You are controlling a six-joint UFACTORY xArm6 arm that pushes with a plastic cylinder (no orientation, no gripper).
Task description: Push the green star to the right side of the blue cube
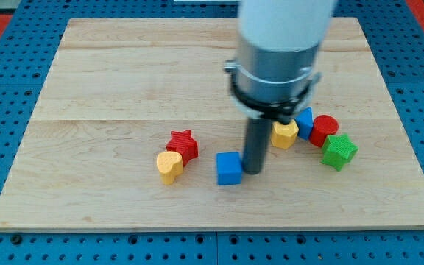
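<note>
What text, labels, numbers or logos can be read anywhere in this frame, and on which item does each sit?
None: no readable word, number, brand or sign appears.
Wooden board: bare wood grain only.
Blue cube, green star, red star, the other blocks: plain coloured faces.
Arm housing above my tip: no visible marking.
Blue perforated surface around the board: holes only, no print.
</note>
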